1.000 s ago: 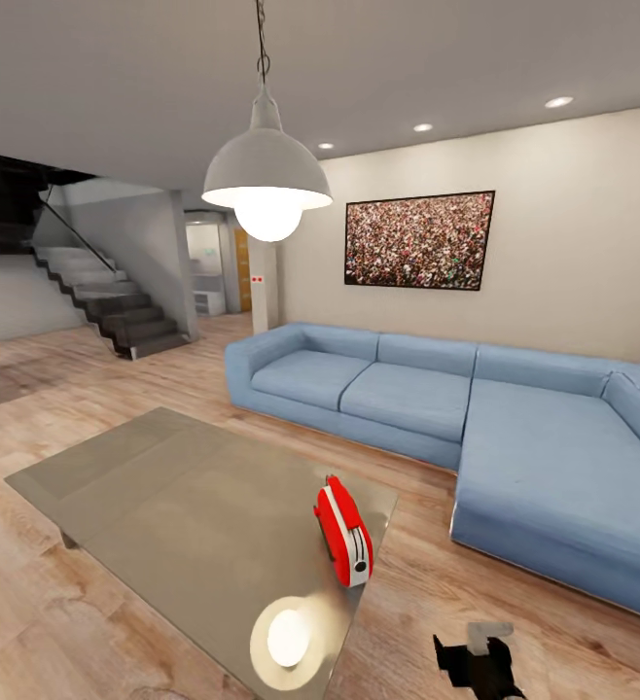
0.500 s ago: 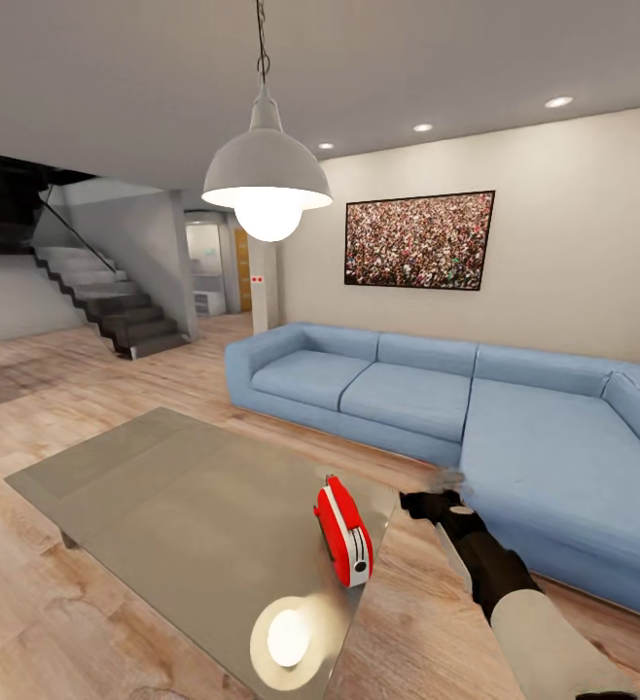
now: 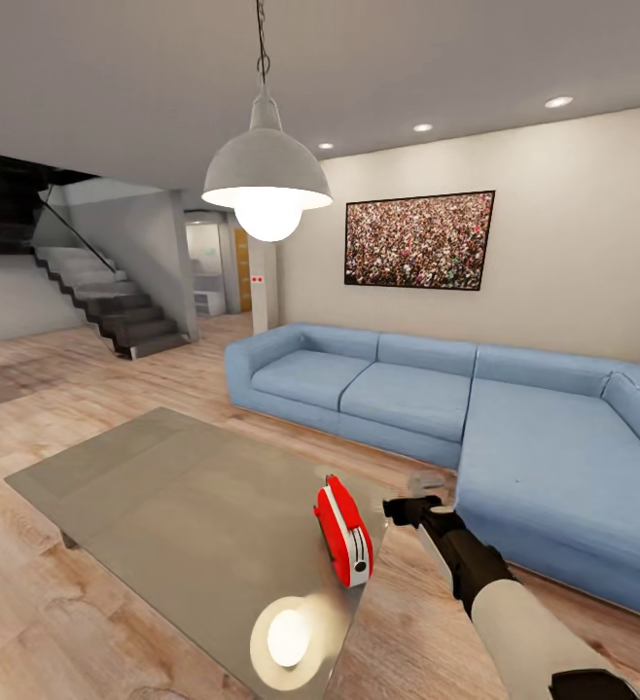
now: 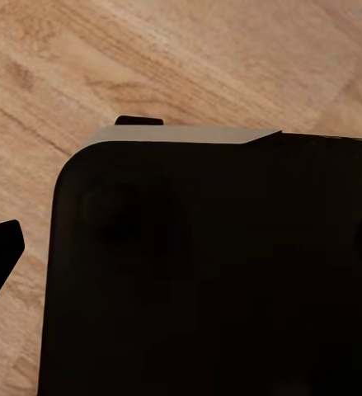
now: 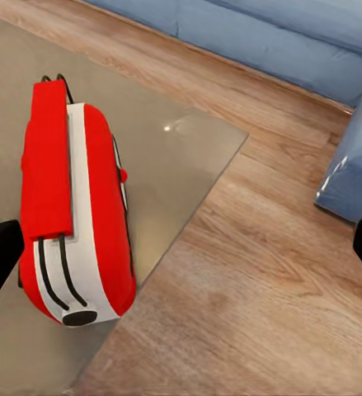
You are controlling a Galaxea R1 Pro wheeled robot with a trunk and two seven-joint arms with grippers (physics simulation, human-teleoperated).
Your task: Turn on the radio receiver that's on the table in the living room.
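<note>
The radio receiver point(image 3: 342, 531) stands upright on the table point(image 3: 164, 486), close to the glass corner nearest the sofa point(image 3: 515, 428), its narrow white side panel turned toward me and its broad faces looking along the table edge. In my right wrist view the radio receiver point(image 5: 73, 210) sits just inside that edge, with bare wood floor point(image 5: 255, 272) beyond it.

My right gripper point(image 3: 409, 507) hangs over the floor just beside the radio and apart from it, at about the height of its upper half. I judge it is held there so that I can come in sideways at the switch. Its fingers stand spread wide with nothing between them.

Of my left gripper I cannot tell the state; that wrist view gives mostly a dark body over wood flooring.

Between table and sofa runs an open strip of floor, room enough, I think, for the arm to close in without brushing the cushions.
</note>
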